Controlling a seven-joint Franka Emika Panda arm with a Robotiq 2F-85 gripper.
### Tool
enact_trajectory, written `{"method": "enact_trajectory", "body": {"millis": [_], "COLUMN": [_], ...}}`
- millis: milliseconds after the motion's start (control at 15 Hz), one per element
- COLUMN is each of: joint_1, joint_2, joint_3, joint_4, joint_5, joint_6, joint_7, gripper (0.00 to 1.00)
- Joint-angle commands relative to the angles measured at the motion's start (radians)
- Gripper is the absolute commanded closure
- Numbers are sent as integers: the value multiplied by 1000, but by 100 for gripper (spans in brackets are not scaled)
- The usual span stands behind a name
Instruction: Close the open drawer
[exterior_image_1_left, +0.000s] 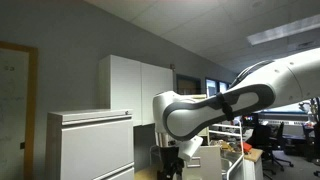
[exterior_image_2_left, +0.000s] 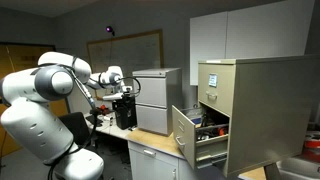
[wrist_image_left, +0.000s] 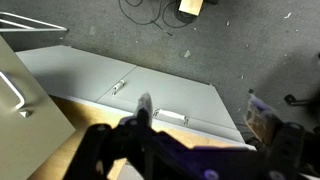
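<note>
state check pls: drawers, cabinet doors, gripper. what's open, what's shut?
lower beige drawer: open, pulled out, items inside.
top beige drawer: shut.
grey cabinet: drawers shut.
wall cabinets: doors shut.
gripper: apart from the lower beige drawer; open.

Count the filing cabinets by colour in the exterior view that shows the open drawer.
Beige filing cabinet, the one with the open drawer: 1
Grey filing cabinet: 1
Total: 2
</note>
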Motion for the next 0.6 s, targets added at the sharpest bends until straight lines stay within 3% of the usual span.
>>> {"method": "enact_trajectory", "body": {"millis": [0, 533], "joint_1": [17, 13], "joint_2": [2, 7], "joint_3": [-14, -10], "joint_4": [3, 9], "joint_5": [-6, -25], "joint_6": [-1, 1], "joint_7": [5, 10], "gripper": [0, 0]}}
